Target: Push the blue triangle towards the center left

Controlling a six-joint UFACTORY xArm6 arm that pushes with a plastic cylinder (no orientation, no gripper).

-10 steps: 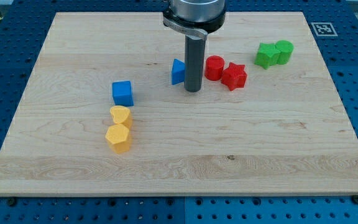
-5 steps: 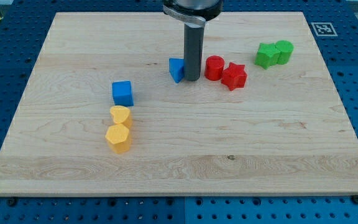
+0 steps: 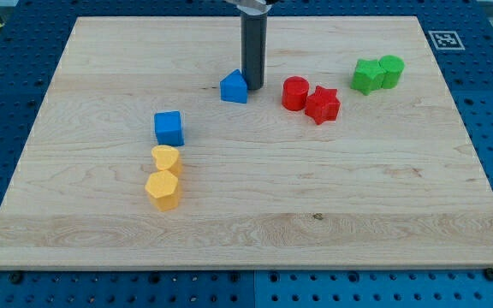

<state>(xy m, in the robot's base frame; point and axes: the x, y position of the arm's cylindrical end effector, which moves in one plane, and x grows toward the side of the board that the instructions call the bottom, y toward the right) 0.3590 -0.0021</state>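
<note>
The blue triangle [image 3: 234,87] lies on the wooden board [image 3: 315,231], a little above the board's middle and towards the view's top. My tip [image 3: 252,88] stands right against the triangle's right side, touching it or nearly so. The dark rod rises straight up from there and leaves the view at the top edge.
A blue cube [image 3: 169,128] sits left of centre, with two yellow blocks [image 3: 166,160] [image 3: 163,190] just below it. A red cylinder [image 3: 294,92] and a red star [image 3: 322,104] lie right of my tip. Two green blocks [image 3: 367,76] [image 3: 390,70] sit at the upper right.
My tip has moved towards the view's top and slightly left. The blue triangle has shifted left and up and turned. The other blocks have not moved.
</note>
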